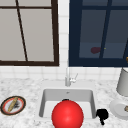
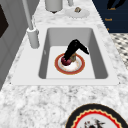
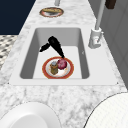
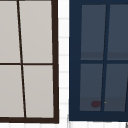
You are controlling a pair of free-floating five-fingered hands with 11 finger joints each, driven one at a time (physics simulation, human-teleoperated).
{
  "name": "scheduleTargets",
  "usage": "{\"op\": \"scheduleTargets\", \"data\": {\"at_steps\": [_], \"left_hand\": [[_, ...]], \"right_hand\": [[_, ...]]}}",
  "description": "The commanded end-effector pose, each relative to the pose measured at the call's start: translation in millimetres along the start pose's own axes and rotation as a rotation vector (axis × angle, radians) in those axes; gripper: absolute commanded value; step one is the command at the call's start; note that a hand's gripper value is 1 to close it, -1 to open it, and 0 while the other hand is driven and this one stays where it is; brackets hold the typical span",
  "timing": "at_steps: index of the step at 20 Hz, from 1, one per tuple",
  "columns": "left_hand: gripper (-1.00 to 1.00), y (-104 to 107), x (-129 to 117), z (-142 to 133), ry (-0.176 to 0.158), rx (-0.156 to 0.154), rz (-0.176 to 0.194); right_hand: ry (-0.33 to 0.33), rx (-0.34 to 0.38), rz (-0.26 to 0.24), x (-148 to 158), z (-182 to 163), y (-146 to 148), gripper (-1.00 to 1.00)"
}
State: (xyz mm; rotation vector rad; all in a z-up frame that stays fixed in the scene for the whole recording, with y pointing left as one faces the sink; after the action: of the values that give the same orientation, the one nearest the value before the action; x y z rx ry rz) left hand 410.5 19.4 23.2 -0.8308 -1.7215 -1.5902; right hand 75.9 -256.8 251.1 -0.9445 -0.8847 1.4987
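Observation:
A plate with an orange-red rim (image 2: 80, 67) (image 3: 70, 70) lies on the floor of the sink (image 2: 100, 52) (image 3: 27, 62). On it sit a dark red round item (image 2: 65, 61) (image 3: 62, 64) and a brown item (image 2: 73, 58) (image 3: 53, 68). My left hand (image 2: 74, 47) (image 3: 53, 43) reaches down into the sink, its straight fingers touching the dark red item, the thumb spread away. In the front view a big red ball (image 1: 67, 115) covers the sink's middle, and a bit of that hand (image 1: 65, 100) peeks above it. My right hand (image 1: 102, 115) hangs by the sink's right front corner.
The faucet (image 1: 68, 77) (image 2: 32, 32) (image 3: 96, 35) stands behind the sink. A plate with food (image 1: 13, 105) (image 3: 51, 11) lies on the left counter. A white plate (image 1: 117, 108) (image 2: 76, 12) and a grey canister (image 1: 123, 82) are on the right. A dark red blob (image 1: 95, 50) (image 4: 95, 103) shows in the blue window.

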Motion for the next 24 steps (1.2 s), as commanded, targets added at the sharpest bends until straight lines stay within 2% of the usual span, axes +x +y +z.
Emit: {"op": "scheduleTargets", "data": {"at_steps": [1,4,5,7,11,16,18,19,20,22,24], "left_hand": [[-1.00,9,-6,2,-0.009,0.003,0.035],[-1.00,21,-15,12,-0.036,-0.033,0.033],[-1.00,20,-14,8,-0.019,-0.020,0.012],[-1.00,21,-16,9,-0.007,-0.004,0.004],[-1.00,24,-17,17,-0.021,0.010,-0.040],[-1.00,26,-14,34,-0.028,-0.019,-0.024],[-1.00,27,-15,42,-0.025,-0.017,-0.023],[-1.00,27,-14,42,-0.012,0.000,-0.005],[-1.00,24,-13,34,-0.009,0.003,-0.010],[-1.00,23,-13,39,-0.006,0.002,0.002],[-1.00,27,-9,43,-0.008,0.004,-0.003]], "right_hand": [[0.000,0.000,0.000,0,0,0,0.00],[0.000,0.000,0.000,0,0,0,0.00],[0.000,0.000,0.000,0,0,0,0.00],[0.000,0.000,0.000,0,0,0,0.00],[0.000,0.000,0.000,0,0,0,0.00],[0.000,0.000,0.000,0,0,0,0.00],[0.000,0.000,0.000,0,0,0,0.00],[0.000,0.000,0.000,0,0,0,0.00],[0.000,0.000,0.000,0,0,0,0.00],[0.000,0.000,0.000,0,0,0,0.00],[0.000,0.000,0.000,0,0,0,0.00]]}}
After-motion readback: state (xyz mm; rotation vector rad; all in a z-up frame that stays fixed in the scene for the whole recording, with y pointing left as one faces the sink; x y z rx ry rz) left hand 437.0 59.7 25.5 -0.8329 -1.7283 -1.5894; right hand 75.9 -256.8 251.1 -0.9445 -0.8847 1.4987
